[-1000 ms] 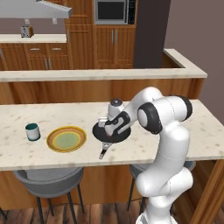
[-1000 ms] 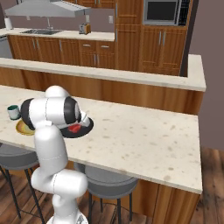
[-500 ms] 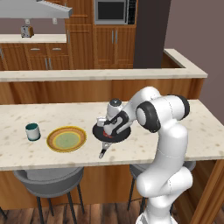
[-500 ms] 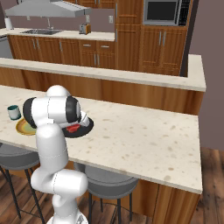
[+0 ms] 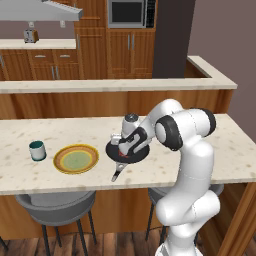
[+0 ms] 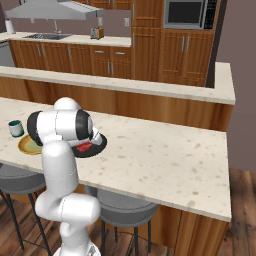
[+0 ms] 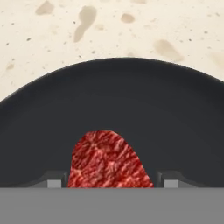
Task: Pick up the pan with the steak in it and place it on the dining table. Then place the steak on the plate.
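The black pan [image 5: 111, 148] rests on the beige dining table [image 5: 225, 150], its handle [image 5: 117, 173] pointing toward the front edge. Inside it lies the red steak [image 7: 107, 157], also visible past my arm [image 6: 85, 147]. My gripper [image 5: 128, 152] reaches down into the pan. Seen from the hand, the gripper [image 7: 109, 183] straddles the steak, with a fingertip on each side of the meat. The plate [image 5: 76, 159], orange-rimmed with a pale green centre, sits just left of the pan with nothing on it.
A small white and dark-green cup [image 5: 36, 150] stands left of the plate. A raised wooden ledge [image 5: 115, 86] runs behind the table. Stools [image 5: 55, 205] sit under the front edge. To the right of the pan, the table [image 6: 165, 160] stretches away bare.
The jaws have narrowed around the steak. The arm, pan and plate have stayed where they were.
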Motion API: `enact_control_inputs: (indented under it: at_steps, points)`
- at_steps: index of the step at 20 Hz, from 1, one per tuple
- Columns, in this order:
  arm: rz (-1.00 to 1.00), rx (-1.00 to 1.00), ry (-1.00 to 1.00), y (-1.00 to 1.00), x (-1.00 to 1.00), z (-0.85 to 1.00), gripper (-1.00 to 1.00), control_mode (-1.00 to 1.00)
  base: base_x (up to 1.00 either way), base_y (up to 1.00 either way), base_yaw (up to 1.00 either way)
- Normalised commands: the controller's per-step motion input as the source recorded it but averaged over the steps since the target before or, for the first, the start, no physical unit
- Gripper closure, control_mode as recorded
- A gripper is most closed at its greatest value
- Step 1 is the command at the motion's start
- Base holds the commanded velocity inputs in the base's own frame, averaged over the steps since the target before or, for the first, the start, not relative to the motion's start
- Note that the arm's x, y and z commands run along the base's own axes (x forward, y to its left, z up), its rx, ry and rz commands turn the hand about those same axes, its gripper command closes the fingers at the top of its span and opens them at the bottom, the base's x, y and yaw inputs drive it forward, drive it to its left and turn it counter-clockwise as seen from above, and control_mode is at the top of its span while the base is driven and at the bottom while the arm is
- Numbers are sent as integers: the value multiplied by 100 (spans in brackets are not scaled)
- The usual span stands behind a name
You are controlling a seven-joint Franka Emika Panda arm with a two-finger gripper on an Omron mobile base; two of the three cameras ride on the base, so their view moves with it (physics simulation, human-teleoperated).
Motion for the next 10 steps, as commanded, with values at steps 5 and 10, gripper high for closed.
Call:
enact_control_inputs:
  at_steps: [5,10]
  points:
    - [-4,4,0,0,0,31,100,-100,0,0,0]
    - [-1,10,0,2,-6,57,100,-100,0,0,0]
